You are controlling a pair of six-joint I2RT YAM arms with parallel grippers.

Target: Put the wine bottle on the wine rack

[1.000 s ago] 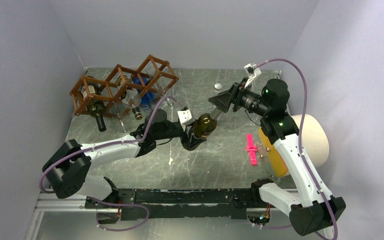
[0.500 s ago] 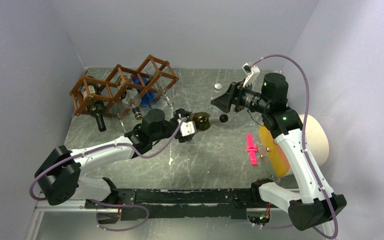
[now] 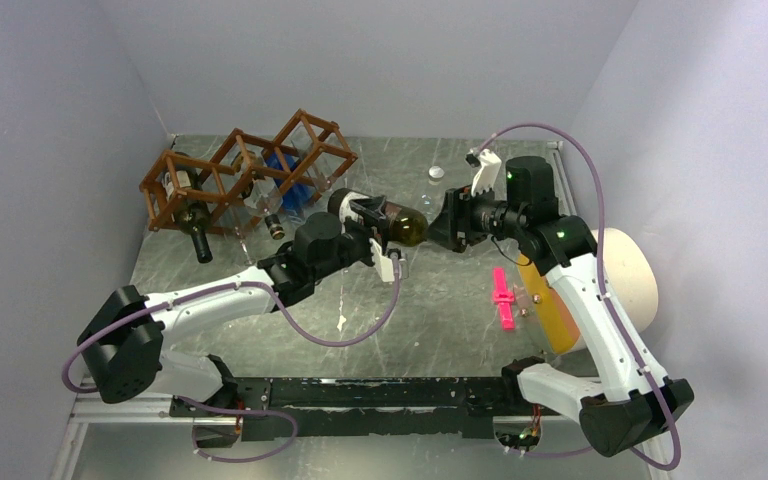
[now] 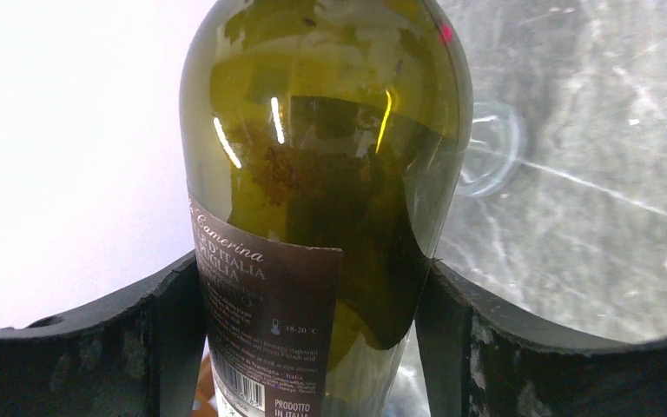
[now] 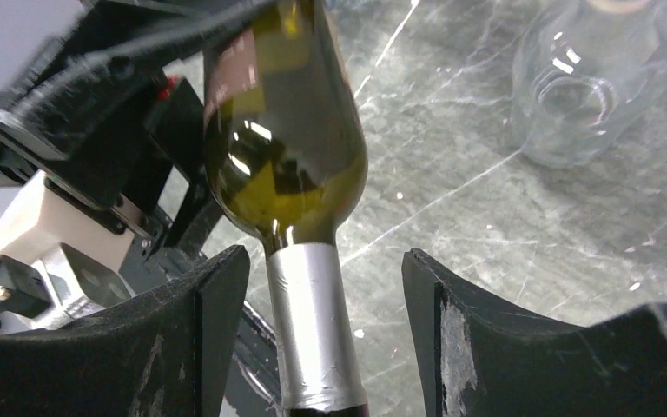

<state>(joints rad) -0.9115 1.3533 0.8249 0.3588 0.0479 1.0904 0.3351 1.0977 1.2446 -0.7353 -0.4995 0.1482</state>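
The wine bottle (image 3: 407, 226) is green glass with a dark label and a silver-foiled neck. It is held level above the table, neck pointing right. My left gripper (image 3: 375, 228) is shut on the bottle's body (image 4: 321, 174), a finger pressed to each side of it. My right gripper (image 3: 450, 222) stands open around the foiled neck (image 5: 313, 330), with a gap on both sides. The reddish-brown wine rack (image 3: 245, 165) stands at the back left, left of the bottle's base.
The rack holds a dark bottle (image 3: 196, 228), clear bottles and a blue thing (image 3: 285, 175). A clear glass bottle (image 5: 595, 69) stands on the table beyond the held one. A pink piece (image 3: 503, 298), a cream cylinder (image 3: 625, 280) and a small white cap (image 3: 436, 172) are on the right.
My left arm has turned and carried the bottle up and back toward the rack. My right gripper has come down until its fingers straddle the neck.
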